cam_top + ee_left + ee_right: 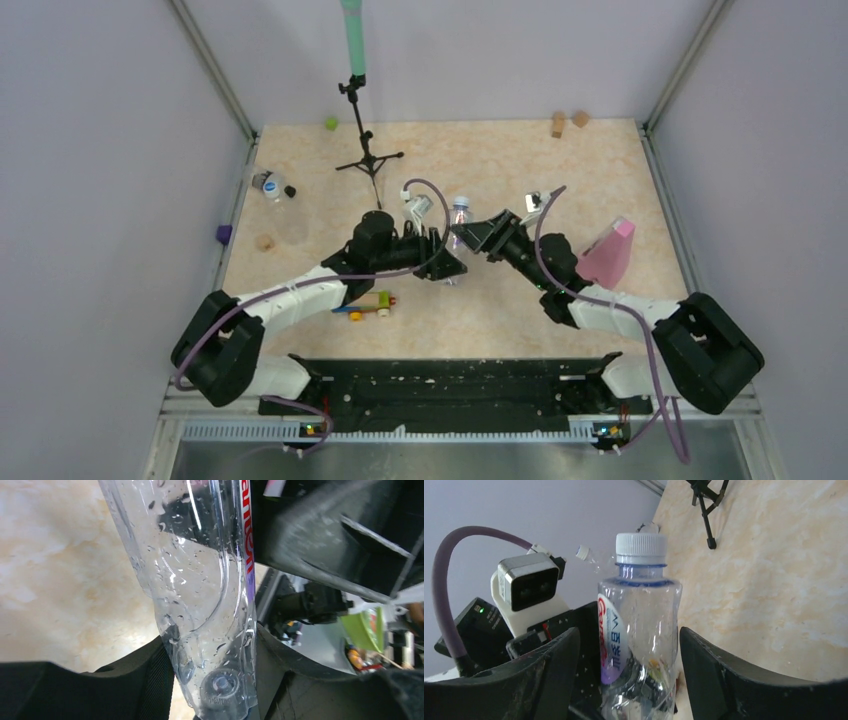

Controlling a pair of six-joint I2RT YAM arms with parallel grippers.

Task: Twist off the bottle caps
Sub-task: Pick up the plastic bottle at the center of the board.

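The bottle [459, 215] is held level above the centre of the table [560, 290], with its white cap [641, 542] in place. The left gripper [447, 258] is clamped on the lower body of the bottle. The right gripper [472, 236] is released: its fingers [549, 670] flank the bottle with a gap on each side. A second bottle [272, 187] stands at the table's left edge

**White cap still on the middle bottle**

A clear bottle [639, 630] is held roughly level above mid-table. Droplets cling inside it, and its label carries red and blue lettering over a purple band. A ribbed white cap [641, 544] sits on its neck. A second bottle [277, 190] stands upright near the left wall.
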